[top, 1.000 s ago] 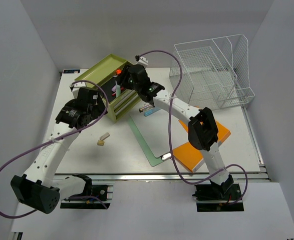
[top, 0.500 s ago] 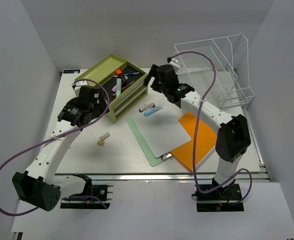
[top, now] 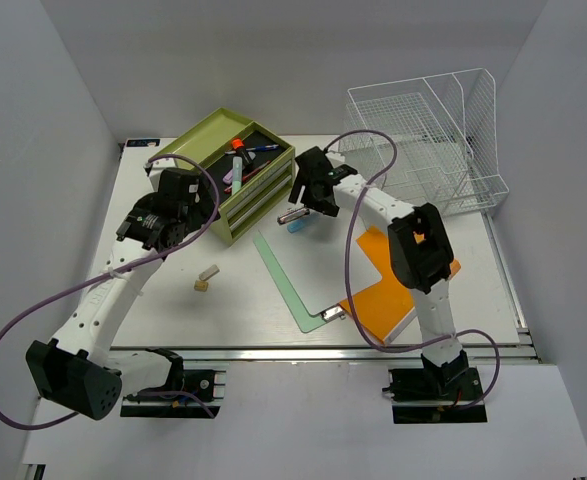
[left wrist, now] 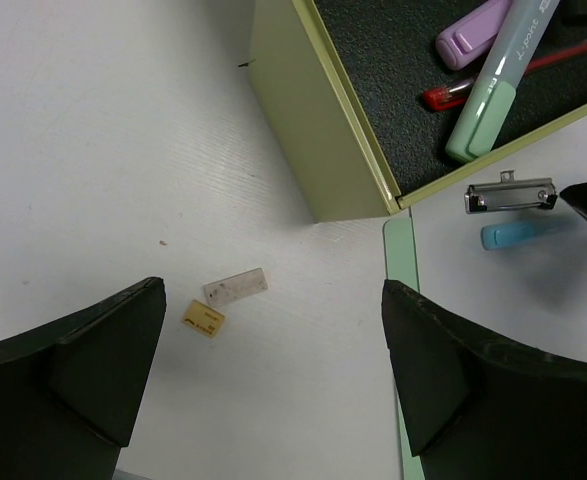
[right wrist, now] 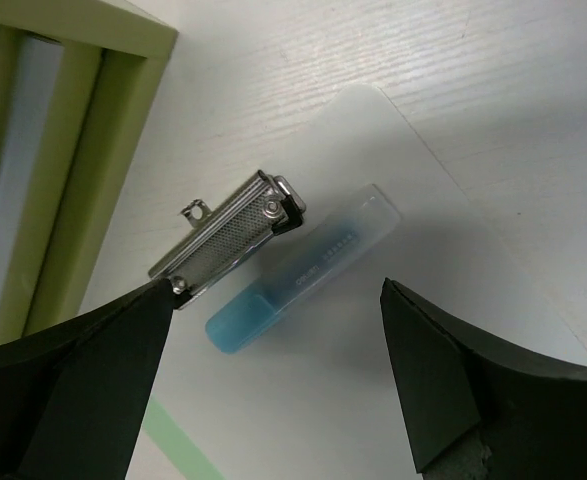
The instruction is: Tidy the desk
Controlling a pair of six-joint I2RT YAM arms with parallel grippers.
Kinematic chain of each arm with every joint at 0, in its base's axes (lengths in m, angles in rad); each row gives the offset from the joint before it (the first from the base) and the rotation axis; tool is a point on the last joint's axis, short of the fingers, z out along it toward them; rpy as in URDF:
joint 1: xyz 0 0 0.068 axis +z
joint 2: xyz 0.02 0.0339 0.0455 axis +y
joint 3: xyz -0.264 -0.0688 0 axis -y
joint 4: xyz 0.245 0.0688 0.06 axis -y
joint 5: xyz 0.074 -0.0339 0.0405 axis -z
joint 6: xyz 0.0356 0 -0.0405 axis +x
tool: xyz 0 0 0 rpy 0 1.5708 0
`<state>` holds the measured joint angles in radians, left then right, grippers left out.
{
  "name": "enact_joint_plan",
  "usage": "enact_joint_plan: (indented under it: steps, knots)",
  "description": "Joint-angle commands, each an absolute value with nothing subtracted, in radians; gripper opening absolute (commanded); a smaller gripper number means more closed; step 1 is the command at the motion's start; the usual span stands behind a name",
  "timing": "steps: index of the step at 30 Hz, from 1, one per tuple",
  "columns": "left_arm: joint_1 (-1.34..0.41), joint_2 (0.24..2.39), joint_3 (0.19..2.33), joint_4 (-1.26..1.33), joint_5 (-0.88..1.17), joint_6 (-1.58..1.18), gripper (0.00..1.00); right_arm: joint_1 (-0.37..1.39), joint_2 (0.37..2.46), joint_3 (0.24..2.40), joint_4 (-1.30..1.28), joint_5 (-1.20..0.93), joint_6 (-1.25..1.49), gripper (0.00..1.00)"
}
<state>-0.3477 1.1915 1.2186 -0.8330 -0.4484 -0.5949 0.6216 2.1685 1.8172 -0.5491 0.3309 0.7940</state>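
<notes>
1. The desk [top: 173, 310] is filling the whole working area under both arms, and all the other things are lying or standing on it.
2. The right gripper [right wrist: 273, 300] is hanging with its fingers spread wide and holding nothing, directly over the blue highlighter [right wrist: 303, 265]. I am judging that it is lining up to take this pen.
3. The highlighter is lying on the white sheet of the clipboard [top: 318, 265], just beside a metal clip [right wrist: 228, 240]. It is probably waiting there to go with the other pens.
4. Those pens are resting in the open top tray of the green drawer box [top: 233, 185]. This seems the proper place for writing things.
5. The left gripper [left wrist: 273, 300] is also standing wide open and empty, over the bare desk next to the box. Two small pieces are lying under it, a pale tag [left wrist: 235, 286] and a yellow piece [left wrist: 203, 318], so it may be preparing for them.
6. The orange folder [top: 388, 300] is lying partly under the clipboard, and the wire rack [top: 423, 140] is standing at the far right corner. I am guessing the rack is meant for such flat things.
7. Counting: one clipboard, two clips, one loose highlighter, one folder, two small pieces, one box, one rack. In the tray I am seeing at least three pens; the exact number I cannot tell.
</notes>
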Motion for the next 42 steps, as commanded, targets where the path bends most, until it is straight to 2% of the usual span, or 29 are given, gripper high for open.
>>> enact_joint_plan:
  steps: [1, 9, 10, 15, 18, 21, 22, 24, 25, 26, 27, 30, 37, 42]
  knots:
    - [-0.341, 1.183, 1.235, -0.808, -0.460, -0.597, 0.98, 0.624, 2.192, 1.897, -0.661, 0.350, 0.833, 0.89]
    - [-0.341, 1.180, 1.229, -0.784, -0.463, -0.581, 0.98, 0.624, 2.299, 1.943, -0.690, 0.330, 0.857, 0.88]
    - [-0.341, 1.178, 1.229, -0.778, -0.459, -0.578, 0.98, 0.624, 2.307, 1.950, -0.695, 0.336, 0.845, 0.83]
    - [-0.341, 1.186, 1.232, -0.756, -0.436, -0.571, 0.98, 0.623, 2.326, 1.939, -0.706, 0.388, 0.842, 0.75]
    - [-0.341, 1.190, 1.239, -0.764, -0.440, -0.568, 0.98, 0.624, 2.316, 1.908, -0.698, 0.402, 0.844, 0.67]
    - [-0.341, 1.193, 1.247, -0.776, -0.451, -0.565, 0.98, 0.623, 2.299, 1.876, -0.693, 0.411, 0.847, 0.53]
    - [-0.341, 1.190, 1.249, -0.779, -0.453, -0.565, 0.98, 0.623, 2.293, 1.855, -0.687, 0.408, 0.850, 0.40]
    - [-0.341, 1.186, 1.250, -0.781, -0.457, -0.561, 0.98, 0.623, 2.264, 1.826, -0.677, 0.405, 0.850, 0.29]
    - [-0.341, 1.180, 1.250, -0.784, -0.460, -0.560, 0.98, 0.623, 2.252, 1.797, -0.655, 0.400, 0.850, 0.19]
    - [-0.341, 1.178, 1.250, -0.784, -0.463, -0.561, 0.98, 0.624, 2.223, 1.783, -0.643, 0.394, 0.845, 0.16]
    - [-0.341, 1.177, 1.252, -0.785, -0.463, -0.557, 0.98, 0.624, 2.208, 1.770, -0.632, 0.387, 0.835, 0.09]
    - [-0.341, 1.183, 1.262, -0.779, -0.430, -0.546, 0.98, 0.624, 2.116, 1.701, -0.557, 0.362, 0.805, 0.01]
    - [-0.318, 1.218, 1.301, -0.802, -0.420, -0.568, 0.98, 0.643, 1.817, 1.571, -0.310, 0.256, 0.726, 0.00]
    - [-0.206, 1.307, 1.341, -0.830, -0.356, -0.604, 0.98, 0.660, 1.808, 1.633, -0.190, 0.183, 0.735, 0.00]
